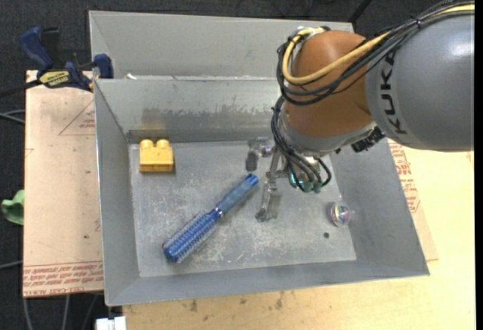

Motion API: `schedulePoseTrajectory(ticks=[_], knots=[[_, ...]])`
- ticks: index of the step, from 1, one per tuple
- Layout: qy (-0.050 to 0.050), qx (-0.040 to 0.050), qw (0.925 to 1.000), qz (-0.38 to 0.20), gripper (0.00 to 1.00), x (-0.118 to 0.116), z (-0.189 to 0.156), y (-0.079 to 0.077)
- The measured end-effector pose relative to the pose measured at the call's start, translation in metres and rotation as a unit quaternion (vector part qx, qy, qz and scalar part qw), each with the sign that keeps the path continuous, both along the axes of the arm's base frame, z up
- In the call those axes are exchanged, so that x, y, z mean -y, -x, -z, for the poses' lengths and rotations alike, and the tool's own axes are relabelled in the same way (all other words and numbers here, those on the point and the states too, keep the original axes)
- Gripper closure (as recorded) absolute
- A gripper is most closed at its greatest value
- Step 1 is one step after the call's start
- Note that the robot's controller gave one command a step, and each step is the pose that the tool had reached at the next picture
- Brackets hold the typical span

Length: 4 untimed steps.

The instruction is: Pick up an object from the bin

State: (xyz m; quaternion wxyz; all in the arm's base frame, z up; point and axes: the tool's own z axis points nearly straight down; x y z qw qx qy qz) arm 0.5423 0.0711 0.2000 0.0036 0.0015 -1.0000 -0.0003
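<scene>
So the gripper (259, 183) is hanging low over the middle of the bin (113, 185), tucked under the arm's big orange cover (328, 87), and its two metal fingers (266, 204) are standing clearly apart. One is sitting toward the back wall and the other is reaching down nearer the front. Nothing is being pinched between them.

The blue brush (213, 217) is the thing it's hovering at. The tip of the brush handle is poking right into the gap between the two fingers, or just at the left edge of that gap. I can't tell whether either finger is actually touching it.

The brush itself is lying flat on the bin floor on a diagonal. Its smooth, lighter blue handle is pointing up toward the gripper, and its darker, ridged bristle head is ending near the front left corner.

Other stuff is lying around too. A yellow toy brick (156, 155) with two studs is sitting well off to the left near the back wall. A small shiny roundish thing (339, 213) is resting on the floor to the right of the gripper, apart from both fingers.
</scene>
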Motion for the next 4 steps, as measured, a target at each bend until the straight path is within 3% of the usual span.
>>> schedulePoseTrajectory(ticks=[1,2,3,4], knots=[[-0.001,0.0074,0.9924,-0.123,0.00,-0.033,0.130,0.017],[-0.003,0.0048,0.9812,-0.193,0.00,-0.122,0.130,0.035],[-0.001,0.0037,0.9822,-0.188,1.00,-0.117,0.131,0.034],[-0.001,0.0097,0.9766,-0.215,1.00,-0.075,-0.056,-0.036]])
